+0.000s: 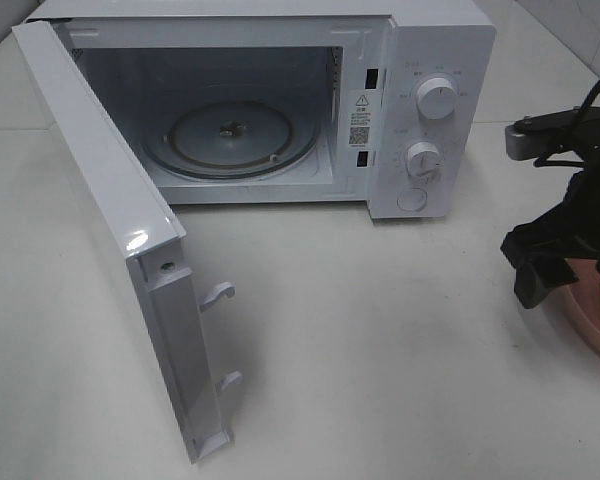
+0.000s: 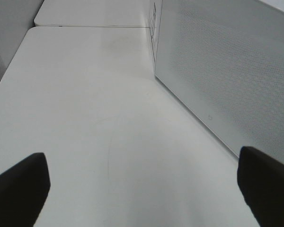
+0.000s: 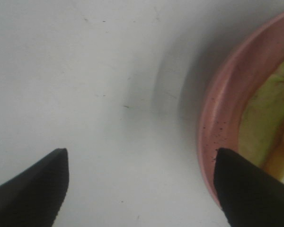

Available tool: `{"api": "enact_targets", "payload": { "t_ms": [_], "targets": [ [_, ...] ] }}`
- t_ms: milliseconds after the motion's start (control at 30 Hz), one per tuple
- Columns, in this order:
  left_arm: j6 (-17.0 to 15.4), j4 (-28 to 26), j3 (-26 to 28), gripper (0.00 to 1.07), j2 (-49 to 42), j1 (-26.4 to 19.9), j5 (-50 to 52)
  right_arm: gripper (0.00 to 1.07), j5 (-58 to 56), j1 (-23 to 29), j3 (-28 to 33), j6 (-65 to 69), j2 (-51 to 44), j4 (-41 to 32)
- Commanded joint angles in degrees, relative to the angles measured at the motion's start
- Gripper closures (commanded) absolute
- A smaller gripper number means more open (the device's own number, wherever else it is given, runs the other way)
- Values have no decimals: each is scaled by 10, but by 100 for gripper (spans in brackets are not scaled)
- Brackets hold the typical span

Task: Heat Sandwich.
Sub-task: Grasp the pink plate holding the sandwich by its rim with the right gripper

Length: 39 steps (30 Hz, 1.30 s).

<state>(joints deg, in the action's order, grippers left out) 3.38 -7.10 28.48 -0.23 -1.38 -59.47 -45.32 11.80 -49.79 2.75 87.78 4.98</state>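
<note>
The right arm comes in at the right edge of the exterior high view, bent downward, its wrist well to the right of the microwave (image 1: 445, 50). Its gripper (image 3: 142, 189) hangs low over the table (image 1: 380, 350), pointing down at the near-left edge of the pink plate (image 3: 217, 109). The jaws stand wide apart with nothing gripped. In the wrist view one fingertip lies over bare table and the other overlaps the plate's rim; whether it touches the rim I cannot tell.

The sandwich (image 3: 265, 118) lies on the plate, its yellow-green filling showing just beyond that fingertip. Plate and sandwich sit on the table, right of the microwave and in front of it, partly cut off by the frame.

The left arm is out of the high view. Its wrist camera shows the left gripper (image 2: 142, 189) held low and level over bare table, jaws spread wide and empty, beside the microwave's door (image 1: 110, 230), which is swung open. The turntable (image 1: 230, 140) inside is bare.
</note>
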Motion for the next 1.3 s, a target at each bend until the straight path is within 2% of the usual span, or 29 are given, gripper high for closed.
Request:
{"api": "enact_targets", "payload": {
  "t_ms": [33,267,467,1300],
  "targets": [
    [0,-1,-1,3,-17,-2,2,19,-9,-17,-2,-6,-2,19],
    [0,-1,-1,3,-17,-2,2,21,9,-63,-2,-7,-2,24],
    [0,-1,-1,3,-17,-2,2,23,39,-78,-2,-7,13,23],
    [0,-1,-1,3,-17,-2,2,29,124,-78,-2,6,154,23]
  ]
}}
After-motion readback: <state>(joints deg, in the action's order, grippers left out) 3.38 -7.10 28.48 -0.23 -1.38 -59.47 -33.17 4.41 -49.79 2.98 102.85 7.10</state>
